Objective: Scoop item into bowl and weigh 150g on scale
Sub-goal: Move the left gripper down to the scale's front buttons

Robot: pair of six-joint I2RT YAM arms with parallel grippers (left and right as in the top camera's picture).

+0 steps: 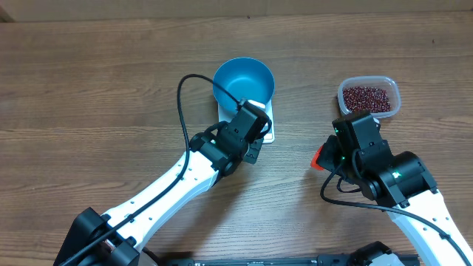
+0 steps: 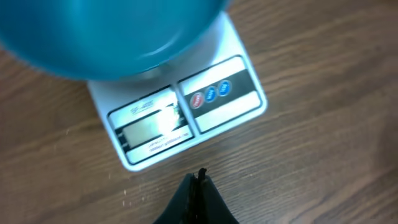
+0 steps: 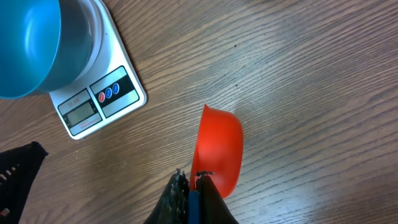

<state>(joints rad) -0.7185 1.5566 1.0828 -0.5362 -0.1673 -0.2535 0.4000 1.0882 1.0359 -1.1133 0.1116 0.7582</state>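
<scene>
One scoop [image 3: 219, 149] is gripped by the right end effector [image 3: 189, 179] for the beans [image 1: 368, 97]; the left end effector [image 2: 198, 179] is clenched empty beside the scale [image 2: 186, 118] bearing the bowl [image 1: 240, 81].

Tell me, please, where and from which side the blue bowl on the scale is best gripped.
Take the bowl by its rim, coming down from above with one finger inside and one outside: it stands upright, mouth open, and its smooth round wall looks too wide to clamp across. The rim nearest the left gripper, toward the scale display, is probably handiest.
</scene>
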